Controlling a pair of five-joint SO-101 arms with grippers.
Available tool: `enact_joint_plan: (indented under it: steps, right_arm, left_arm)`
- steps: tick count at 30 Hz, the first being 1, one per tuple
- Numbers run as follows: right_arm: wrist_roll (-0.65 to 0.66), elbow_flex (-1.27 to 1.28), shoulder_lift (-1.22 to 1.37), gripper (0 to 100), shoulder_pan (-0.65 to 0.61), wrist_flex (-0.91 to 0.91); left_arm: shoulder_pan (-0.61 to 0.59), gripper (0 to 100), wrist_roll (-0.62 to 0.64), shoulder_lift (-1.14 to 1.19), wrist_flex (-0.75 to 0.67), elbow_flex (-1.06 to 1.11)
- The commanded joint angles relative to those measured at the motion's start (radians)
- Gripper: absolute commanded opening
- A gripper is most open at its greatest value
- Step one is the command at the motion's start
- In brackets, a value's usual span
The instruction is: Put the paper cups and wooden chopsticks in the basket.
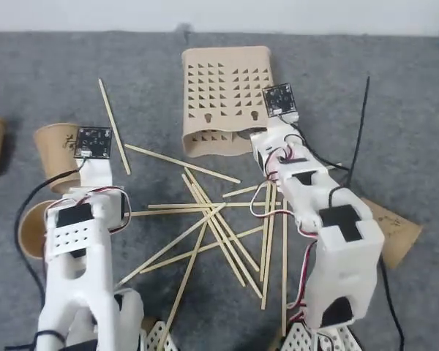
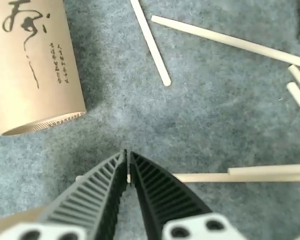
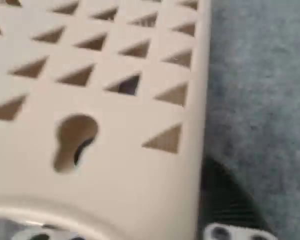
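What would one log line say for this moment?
left tool: shut above chopstick | right tool: at basket | cups, other chopsticks: outside basket

Looks like a robotics lab or workshop corner. Grey felt-like covering over the bench [image 1: 395, 110], with a plain pale wall [image 1: 205, 14] right behind its far edge. Two white plastic arms side by side, left arm [image 1: 80, 248] and right arm [image 1: 336, 241], servos exposed, loose red-and-white wiring [image 1: 267, 201], a bare camera board [image 1: 94, 142] on a wrist, and a black cable [image 1: 362, 117] trailing across the felt.
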Motion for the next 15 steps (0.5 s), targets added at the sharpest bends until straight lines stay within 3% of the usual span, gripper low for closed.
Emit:
enact_joint_plan:
  steps: [1, 3, 15]
  right_arm:
    - [0.014, -0.057, -0.097, 4.6, 0.01, 0.143]
    - [0.014, -0.058, -0.148, 0.2, 0.008, 0.248]
    - [-0.038, -0.063, -0.555, 0.7, -0.007, 0.687]
  left_arm:
    - [0.005, 1, -0.003, -0.006, -0.012, -0.002]
    - [0.005, 1, -0.003, -0.006, -0.012, -0.004]
    - [0.005, 1, -0.005, -0.006, -0.012, -0.004]
